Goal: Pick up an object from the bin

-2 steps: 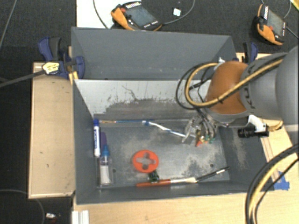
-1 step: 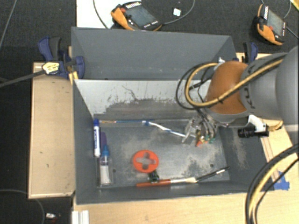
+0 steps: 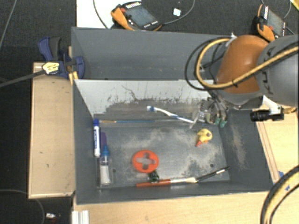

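My gripper (image 3: 209, 117) hangs at the bin's back right, its fingers pointing down just above the floor. A small yellow rubber duck (image 3: 203, 136) with an orange beak lies directly below and in front of it, a short gap apart. A white and blue toothbrush (image 3: 169, 113) lies along the back wall, its handle end reaching the gripper's left side. Nothing shows between the fingers, and their spacing is hidden by the wrist parts.
An orange round ring toy (image 3: 145, 161) and a small dark green piece (image 3: 153, 176) lie front centre. A long brush with an orange handle (image 3: 182, 180) runs along the front wall. A blue and white marker (image 3: 97, 136) and a clear tube (image 3: 104, 166) lie at the left wall.
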Tool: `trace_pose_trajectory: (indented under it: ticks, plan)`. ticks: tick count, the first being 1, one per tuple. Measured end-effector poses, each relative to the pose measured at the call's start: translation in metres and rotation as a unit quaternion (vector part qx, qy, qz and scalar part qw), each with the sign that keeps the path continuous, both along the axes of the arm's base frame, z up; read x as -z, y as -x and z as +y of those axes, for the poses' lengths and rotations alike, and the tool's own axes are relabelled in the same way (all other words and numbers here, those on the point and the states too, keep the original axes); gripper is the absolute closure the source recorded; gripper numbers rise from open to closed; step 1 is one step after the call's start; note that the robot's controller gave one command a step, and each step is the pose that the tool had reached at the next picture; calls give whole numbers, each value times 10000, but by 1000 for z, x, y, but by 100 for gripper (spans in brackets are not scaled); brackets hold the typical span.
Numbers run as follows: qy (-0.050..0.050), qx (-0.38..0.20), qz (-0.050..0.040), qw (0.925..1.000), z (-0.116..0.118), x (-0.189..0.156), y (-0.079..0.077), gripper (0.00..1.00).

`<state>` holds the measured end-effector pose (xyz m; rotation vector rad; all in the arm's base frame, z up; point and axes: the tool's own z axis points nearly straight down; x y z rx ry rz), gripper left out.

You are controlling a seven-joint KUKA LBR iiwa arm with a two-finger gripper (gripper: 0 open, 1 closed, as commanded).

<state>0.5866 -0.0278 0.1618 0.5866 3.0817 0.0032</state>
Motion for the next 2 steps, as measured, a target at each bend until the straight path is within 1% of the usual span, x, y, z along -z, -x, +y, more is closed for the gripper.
trace_pose_trajectory:
  ticks: [1,2]
  plan:
    - [0,25,-15,10000,0,-28,-1,100]
    - [-7,-912,-59,9958,81,-46,-1,100]
